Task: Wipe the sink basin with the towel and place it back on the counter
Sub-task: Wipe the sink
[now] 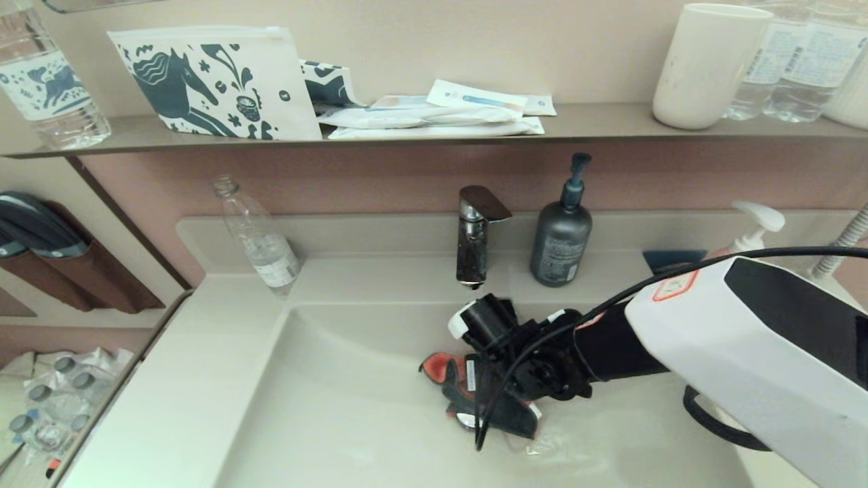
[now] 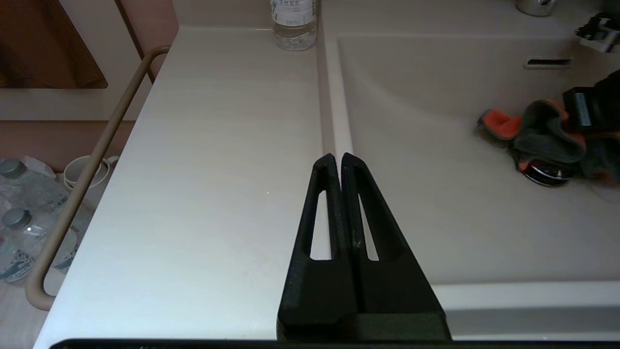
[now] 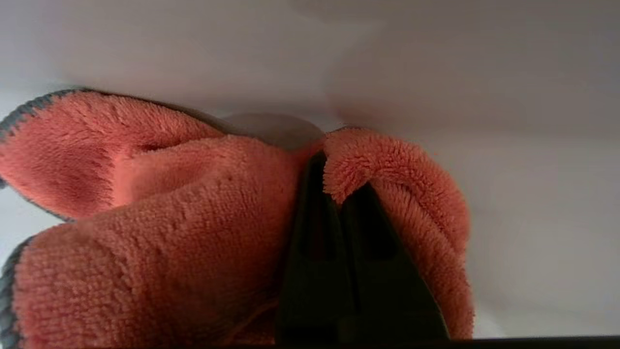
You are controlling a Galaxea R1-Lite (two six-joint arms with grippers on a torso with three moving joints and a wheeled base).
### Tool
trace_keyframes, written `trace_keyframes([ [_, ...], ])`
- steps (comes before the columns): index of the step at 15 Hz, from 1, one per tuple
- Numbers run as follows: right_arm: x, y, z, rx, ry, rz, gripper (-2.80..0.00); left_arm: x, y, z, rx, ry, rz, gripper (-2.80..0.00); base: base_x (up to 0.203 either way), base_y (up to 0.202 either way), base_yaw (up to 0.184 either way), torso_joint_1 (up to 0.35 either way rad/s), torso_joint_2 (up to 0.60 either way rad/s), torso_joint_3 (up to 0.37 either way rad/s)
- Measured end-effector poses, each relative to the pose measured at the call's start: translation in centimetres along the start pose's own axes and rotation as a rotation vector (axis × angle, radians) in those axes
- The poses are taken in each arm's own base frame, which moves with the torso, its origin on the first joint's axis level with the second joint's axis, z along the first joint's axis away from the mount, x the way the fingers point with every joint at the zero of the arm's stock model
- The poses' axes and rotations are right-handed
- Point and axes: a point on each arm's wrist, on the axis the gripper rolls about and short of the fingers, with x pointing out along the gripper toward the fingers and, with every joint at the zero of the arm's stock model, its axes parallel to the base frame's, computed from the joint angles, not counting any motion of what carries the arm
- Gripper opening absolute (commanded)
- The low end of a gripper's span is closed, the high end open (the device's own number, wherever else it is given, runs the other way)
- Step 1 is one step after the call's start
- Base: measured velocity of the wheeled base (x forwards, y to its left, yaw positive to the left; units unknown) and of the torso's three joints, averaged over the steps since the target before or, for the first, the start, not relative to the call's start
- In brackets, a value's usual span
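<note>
Towel (image 3: 160, 232): fluffy orange cloth, grey stitched edge. Basin (image 1: 339, 407): smooth, glossy off-white. Desk (image 2: 203, 169): smooth, pale, faint sheen. Tap (image 1: 475, 234), centre of the head view: shiny metal. Pump bottle (image 1: 561, 234) beside it: matt dark plastic. Left claw (image 2: 337, 157): matt black plastic.

Head cam sits high, looking forward and down over the wide glossy off-white sink basin (image 1: 325, 407) toward the back wall. My left wrist cam hangs over the flat pale vanity counter (image 2: 213, 169), aimed across the basin. Both catch the orange-coral microfibre towel with dark grey edging (image 1: 444, 371) and the clear plastic water bottle (image 1: 261, 240). Right wrist cam is jammed right against the towel.
</note>
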Motion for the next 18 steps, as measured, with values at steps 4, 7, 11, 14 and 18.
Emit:
trace_keyframes([
  [4, -0.1, -4.1, 0.1, 0.022, 0.034, -0.105, -2.8, 0.0, 0.0, 0.0, 0.0, 0.0, 0.0, -2.8, 0.0, 0.0, 0.0, 0.0, 0.0, 0.0],
  [7, -0.8, -6.6, 0.0, 0.031, 0.061, -0.149, -2.8, 0.0, 0.0, 0.0, 0.0, 0.0, 0.0, -2.8, 0.0, 0.0, 0.0, 0.0, 0.0, 0.0],
  [11, -3.2, -9.1, -1.9, -0.006, 0.155, -0.209, -2.8, 0.0, 0.0, 0.0, 0.0, 0.0, 0.0, -2.8, 0.0, 0.0, 0.0, 0.0, 0.0, 0.0],
  [14, -4.5, -10.4, -3.6, -0.045, 0.244, -0.255, -2.8, 0.0, 0.0, 0.0, 0.0, 0.0, 0.0, -2.8, 0.0, 0.0, 0.0, 0.0, 0.0, 0.0],
  [18, -5.3, -11.0, -6.1, -0.088, 0.312, -0.268, -2.8, 0.0, 0.0, 0.0, 0.0, 0.0, -0.001, -2.8, 0.0, 0.0, 0.0, 0.0, 0.0, 0.0],
])
